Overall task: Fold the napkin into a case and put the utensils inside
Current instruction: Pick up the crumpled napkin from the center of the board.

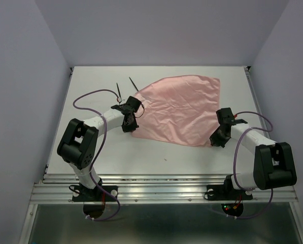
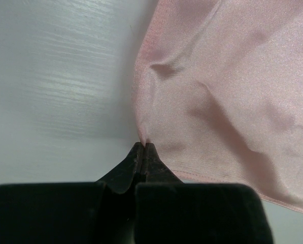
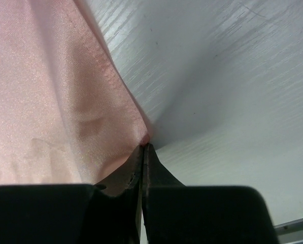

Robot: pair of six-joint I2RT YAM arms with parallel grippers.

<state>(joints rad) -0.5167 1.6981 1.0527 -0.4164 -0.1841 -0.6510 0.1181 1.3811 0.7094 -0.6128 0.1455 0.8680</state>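
The napkin [image 1: 179, 109] is a wrinkled pink cloth spread flat on the white table. My left gripper [image 1: 130, 127] sits at its near left corner, jaws shut on the cloth's edge [image 2: 143, 145]. My right gripper [image 1: 215, 141] is at the near right corner. It is pinched shut on that corner [image 3: 145, 146], with a tip of pink napkin [image 3: 65, 91] showing between the black fingertips. The utensils lie beyond the left arm near the napkin's far left corner: one slim black piece [image 1: 119, 91] and a second [image 1: 133, 82]. Which is fork or spoon is too small to tell. No folded case shows.
Purple cables [image 1: 93, 94] loop from both arms over the table, the right cable [image 1: 260, 119] near the right edge. Pale walls close the table in on the left, back and right. A metal rail [image 1: 161, 189] runs along the near edge by the arm bases.
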